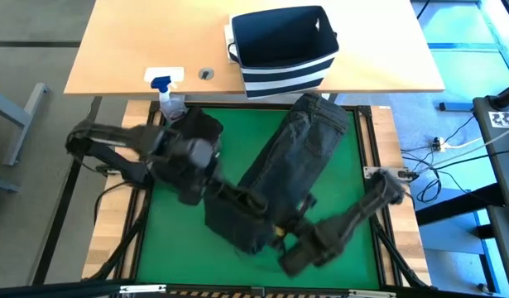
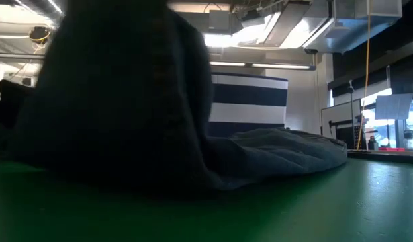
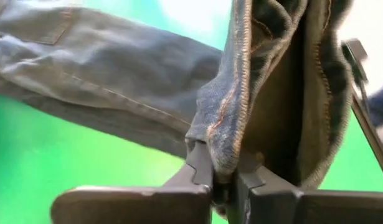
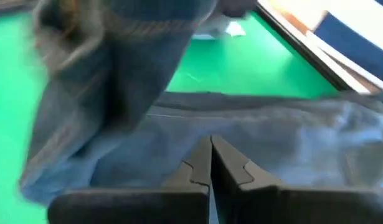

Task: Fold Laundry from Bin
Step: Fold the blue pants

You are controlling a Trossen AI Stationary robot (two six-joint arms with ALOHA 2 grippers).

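Left wrist view: left gripper (image 3: 221,180) is clamped on a stitched denim edge, fold of cloth pinched between the two dark fingers (image 3: 200,165) and hanging up past them. Right wrist view: right gripper (image 4: 210,163) has its fingers pressed together with nothing visibly caught between them; it hovers well above the flat denim, not touching it. The garment is a pair of dark grey-blue jeans (image 1: 297,157), not one of the plain cloths one might expect; it lies diagonally across the green mat (image 1: 175,240), waistband end near the far edge just in front of the bin (image 1: 280,50), lower end bunched near the front where both arms meet. Bin stands on the wooden table (image 1: 122,50) beyond the mat, interior dark, contents not discernible. A spray bottle (image 1: 167,93) stands at the table edge close to the left arm's elbow. Low view is mostly blocked by a raised mass of denim (image 2: 119,101), with the rest of the cloth lying flat toward the striped bin. Risks, judged: the left grip is on a thin hem only, so a pull across the mat could slip the cloth out; the single hold may drag the whole garment rather than fold it, skewing the crease; the empty right gripper could snag a loose layer; the left arm's swing could knock the bottle.
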